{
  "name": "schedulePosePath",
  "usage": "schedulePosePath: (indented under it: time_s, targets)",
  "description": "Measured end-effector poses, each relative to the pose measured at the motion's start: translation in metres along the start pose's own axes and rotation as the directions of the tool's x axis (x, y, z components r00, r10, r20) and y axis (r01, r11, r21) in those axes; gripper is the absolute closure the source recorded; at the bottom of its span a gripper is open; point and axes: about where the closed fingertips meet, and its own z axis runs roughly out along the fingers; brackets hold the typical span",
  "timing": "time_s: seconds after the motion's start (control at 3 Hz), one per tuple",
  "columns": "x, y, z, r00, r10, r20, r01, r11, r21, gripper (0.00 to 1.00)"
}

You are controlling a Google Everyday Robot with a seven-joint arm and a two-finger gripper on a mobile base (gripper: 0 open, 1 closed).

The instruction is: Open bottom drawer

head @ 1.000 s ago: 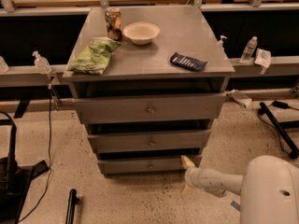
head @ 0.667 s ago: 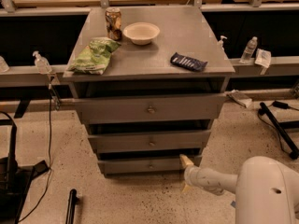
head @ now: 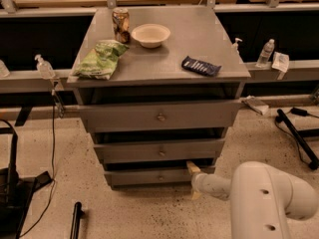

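White arm's gripper [head: 194,181] sits low at cabinet's front-right corner, tan fingers [head: 191,167] spread wide, holding nothing. Upper tip is by top-right edge of narrow grey wooden bottom drawer [head: 144,177], lowest of 3. Its small round knob [head: 160,178] is left of gripper, not touched. Above: mid-sized grey drawer front [head: 134,152], then widest grey drawer front [head: 124,117]. On cabinet top: white bowl [head: 150,35], green crinkled bag [head: 101,59].

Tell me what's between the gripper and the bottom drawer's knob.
Only bare grey drawer front, as the camera view shows. The gripper sits at the right end of the bottom drawer; the knob is at its centre.
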Motion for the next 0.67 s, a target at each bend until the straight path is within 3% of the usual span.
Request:
schedulePosePath:
  time_s: [0.67]
  targets:
    - [0.002, -0.026, 0.022, 0.999, -0.033, -0.038, 0.033, 0.9994, 0.001, 0.03]
